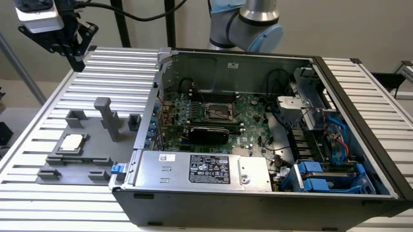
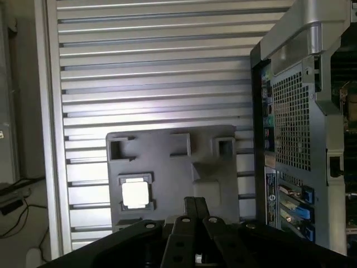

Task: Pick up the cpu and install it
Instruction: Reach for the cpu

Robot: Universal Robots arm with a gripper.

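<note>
Pale silver-grey metal marks the cpu (image 1: 72, 141) (image 2: 135, 194), which lies flat in a square nest on the grey plastic fixture plate (image 1: 96, 155) (image 2: 167, 167). The plate rests on the ribbed aluminium table (image 1: 123, 67) (image 2: 156, 67), at the exterior view's left of the open computer case (image 1: 226, 63) (image 2: 290, 111). Upright grey blocks (image 1: 106, 116) rise from the plate between the chip and the case wall.

The black jaws are pressed together with nothing between them. In the exterior view they hang in the air over the far left part of the table, well apart from the cpu and above it. In the wrist view their tips point down toward the plate, near the chip but off to one side of it.

Inside the case, the motherboard's metal-framed socket (image 1: 219, 112) sits bare, with a dark centre. A silver power supply (image 1: 203, 169) with a black label fills the near side. The robot arm (image 1: 248, 24) stands behind the case.
</note>
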